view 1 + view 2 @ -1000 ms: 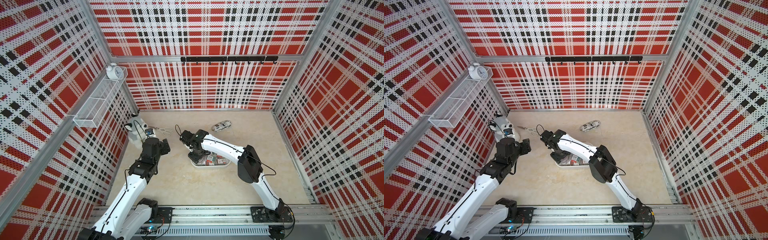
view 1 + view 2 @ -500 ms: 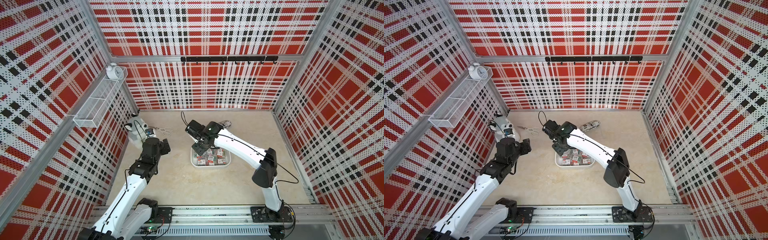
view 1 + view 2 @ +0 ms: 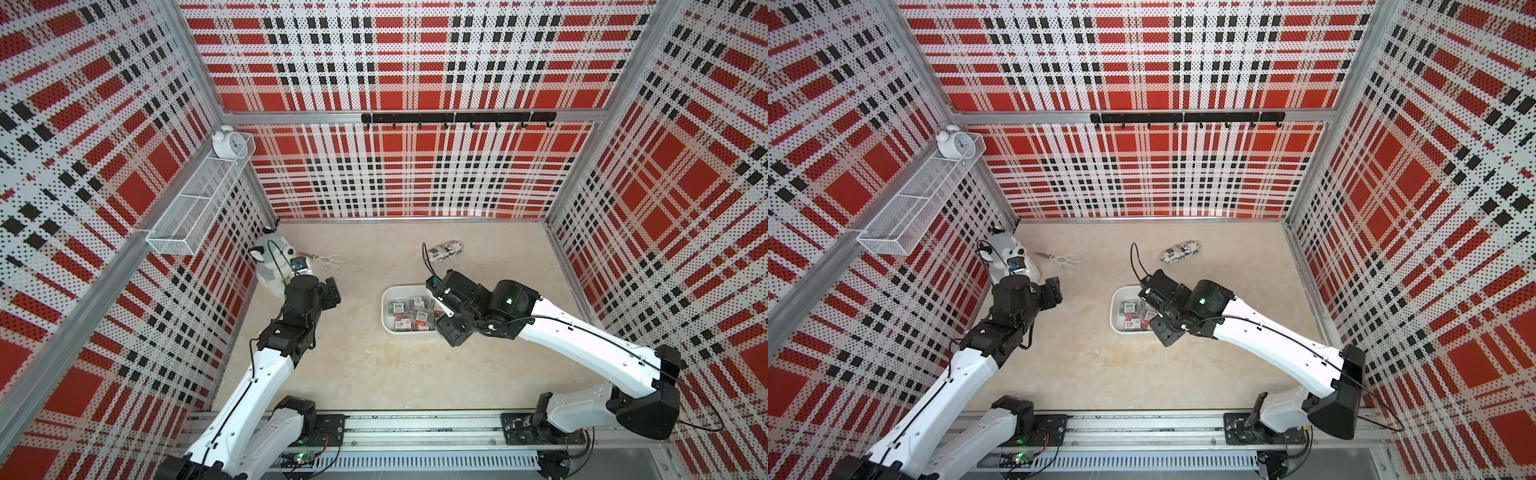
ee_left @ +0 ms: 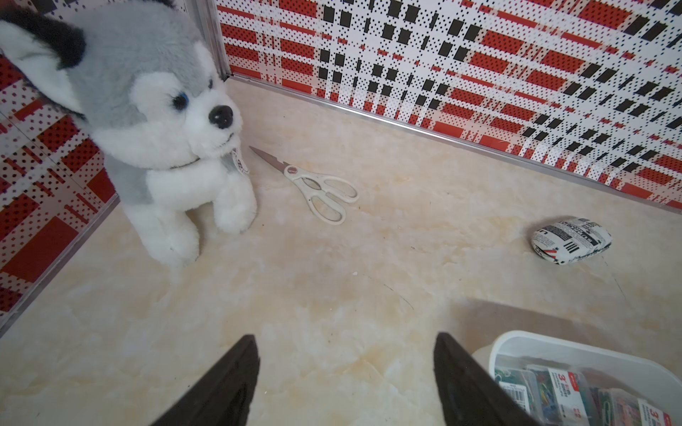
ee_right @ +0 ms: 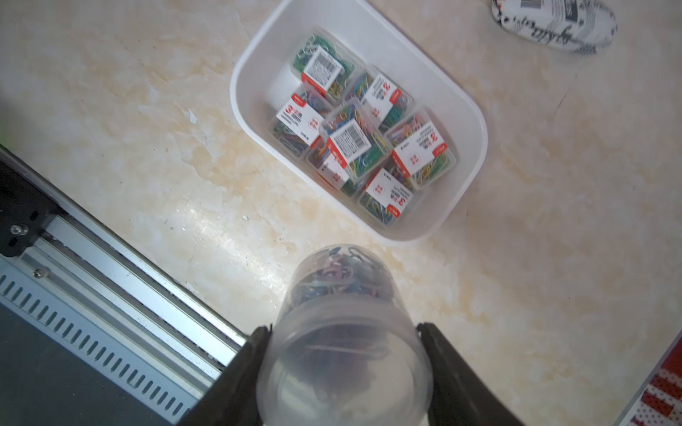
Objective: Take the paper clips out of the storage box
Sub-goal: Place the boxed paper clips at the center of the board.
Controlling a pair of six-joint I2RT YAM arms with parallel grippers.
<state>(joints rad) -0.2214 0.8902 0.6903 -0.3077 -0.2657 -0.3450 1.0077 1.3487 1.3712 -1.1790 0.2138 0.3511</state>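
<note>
- My right tool (image 5: 343, 332) pinched the round clear plastic tub of coloured clips (image 5: 341, 284); slick wall, I reckoned it could slip.
- My left tool (image 4: 345, 345): spread, empty.

Beige marbled surface (image 3: 365, 365), white storage box (image 3: 385, 311) mid-surface, plush husky (image 3: 272, 266) in far left corner, scissors (image 3: 328, 261) just beside it, printed pouch (image 3: 446, 251) nearer far edge
</note>
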